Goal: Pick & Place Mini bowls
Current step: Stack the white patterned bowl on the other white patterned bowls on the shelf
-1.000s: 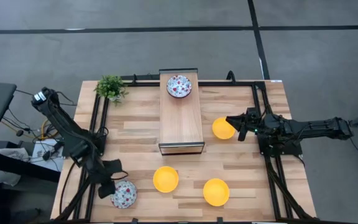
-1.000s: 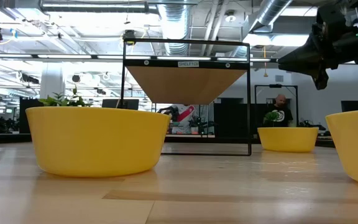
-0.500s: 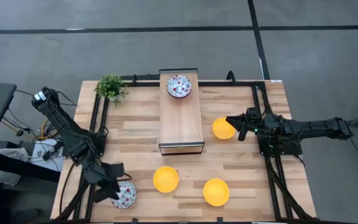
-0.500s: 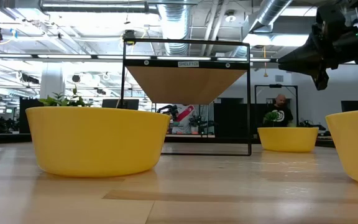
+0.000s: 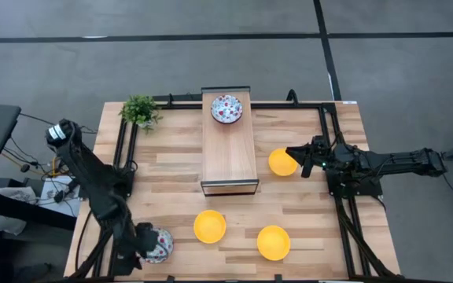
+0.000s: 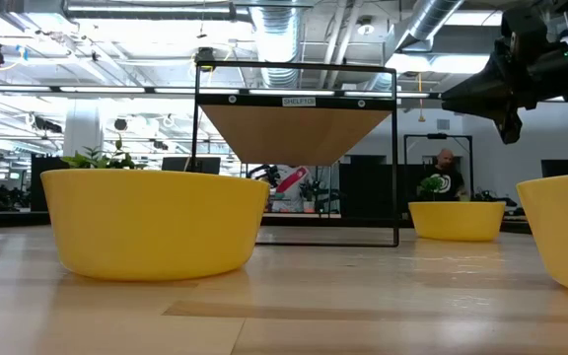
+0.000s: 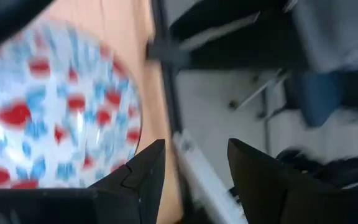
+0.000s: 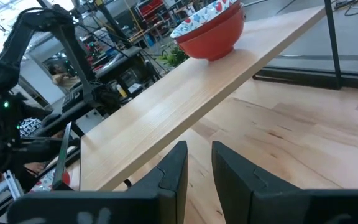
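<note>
Mini bowls lie scattered on the wooden table [image 5: 179, 169]: one white speckled bowl [image 5: 158, 244] at seven o'clock, with the left gripper [image 5: 141, 240] at its rim, jaws spread. Another speckled bowl [image 5: 226, 108] sits at twelve o'clock on the raised wooden shelf [image 5: 229, 157]. Two yellow bowls [image 5: 209, 226] [image 5: 273, 242] rest at six o'clock. A third yellow bowl [image 5: 281, 162] lies at three o'clock beside the right gripper [image 5: 300, 162], jaws slightly parted.
</note>
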`<action>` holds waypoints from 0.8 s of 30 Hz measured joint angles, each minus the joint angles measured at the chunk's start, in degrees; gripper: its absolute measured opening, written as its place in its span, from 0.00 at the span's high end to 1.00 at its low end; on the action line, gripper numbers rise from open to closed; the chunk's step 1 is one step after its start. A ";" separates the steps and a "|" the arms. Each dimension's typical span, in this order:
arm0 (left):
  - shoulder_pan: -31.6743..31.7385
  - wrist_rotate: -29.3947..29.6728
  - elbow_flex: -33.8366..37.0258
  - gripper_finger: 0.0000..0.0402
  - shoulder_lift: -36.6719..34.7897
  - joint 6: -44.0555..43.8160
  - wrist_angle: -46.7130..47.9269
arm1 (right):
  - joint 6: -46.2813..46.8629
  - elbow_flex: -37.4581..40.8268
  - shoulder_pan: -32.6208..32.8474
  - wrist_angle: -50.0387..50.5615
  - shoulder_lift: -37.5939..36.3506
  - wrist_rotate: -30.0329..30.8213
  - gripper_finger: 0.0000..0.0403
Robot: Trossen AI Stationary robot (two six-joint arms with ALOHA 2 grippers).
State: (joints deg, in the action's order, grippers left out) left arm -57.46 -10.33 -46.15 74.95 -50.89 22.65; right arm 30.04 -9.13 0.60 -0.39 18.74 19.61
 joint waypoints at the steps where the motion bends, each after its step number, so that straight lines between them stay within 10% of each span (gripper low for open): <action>1: -1.02 -0.04 0.00 0.57 0.87 -0.07 0.73 | 0.00 0.00 0.00 0.01 0.00 0.02 0.84; 24: -2.98 6.86 -0.02 0.57 2.94 6.97 8.61 | 0.04 0.00 -0.02 -0.01 0.00 0.03 0.84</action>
State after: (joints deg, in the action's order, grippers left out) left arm -60.45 -3.46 -46.17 77.89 -43.92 31.26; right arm 30.09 -9.13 0.58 -0.40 18.74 19.64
